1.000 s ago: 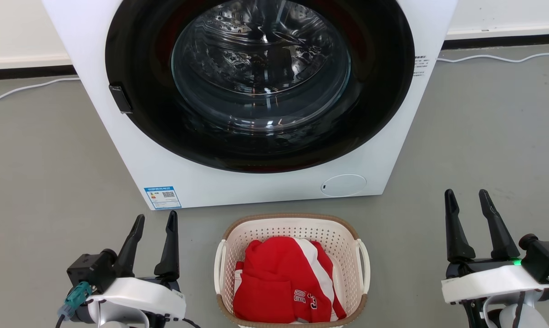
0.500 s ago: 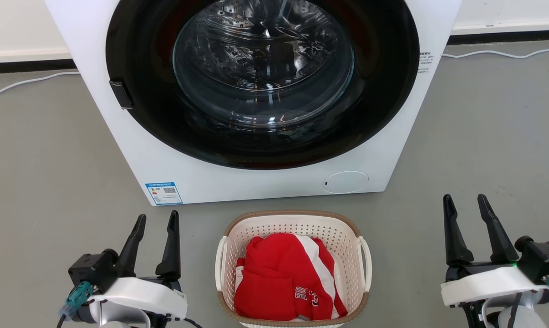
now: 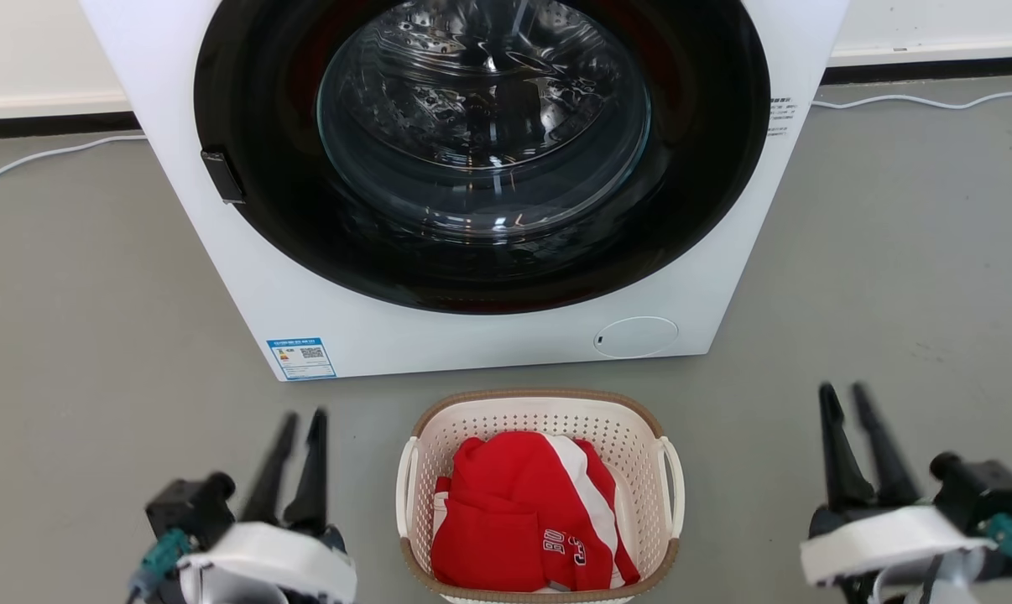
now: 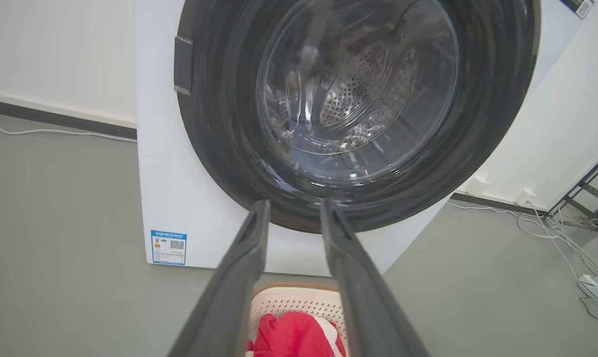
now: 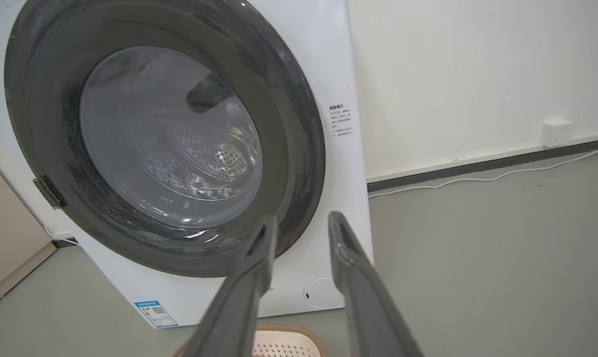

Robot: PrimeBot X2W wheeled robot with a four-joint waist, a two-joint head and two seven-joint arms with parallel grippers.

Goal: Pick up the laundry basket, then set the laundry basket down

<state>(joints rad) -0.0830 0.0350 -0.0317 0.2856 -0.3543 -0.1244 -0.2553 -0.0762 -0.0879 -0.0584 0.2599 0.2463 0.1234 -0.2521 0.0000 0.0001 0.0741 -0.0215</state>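
Note:
The laundry basket (image 3: 491, 425), cream perforated plastic with a tan rim and white side handles, stands on the grey floor just in front of the washing machine. A red and white garment (image 3: 514, 512) lies inside it. My left gripper (image 3: 305, 417) hovers to the basket's left, open and empty, blurred by motion. To the basket's right, well apart from it, my right gripper (image 3: 843, 391) is also open, empty and blurred. The left wrist view shows the left gripper (image 4: 294, 203) above the basket (image 4: 299, 300). The right gripper (image 5: 303, 219) has the basket's rim (image 5: 286, 331) at the bottom edge of its view.
A white front-loading washing machine (image 3: 246, 277) with a dark round glass door (image 3: 481, 126) stands close behind the basket. White cables (image 3: 909, 101) run along the wall's base. A power strip (image 4: 596, 290) lies on the floor at the right. Grey floor lies on both sides.
Both grippers have sunk a little in the head view and partly closed, so their fingers are closer together and blurred. The basket has not moved.

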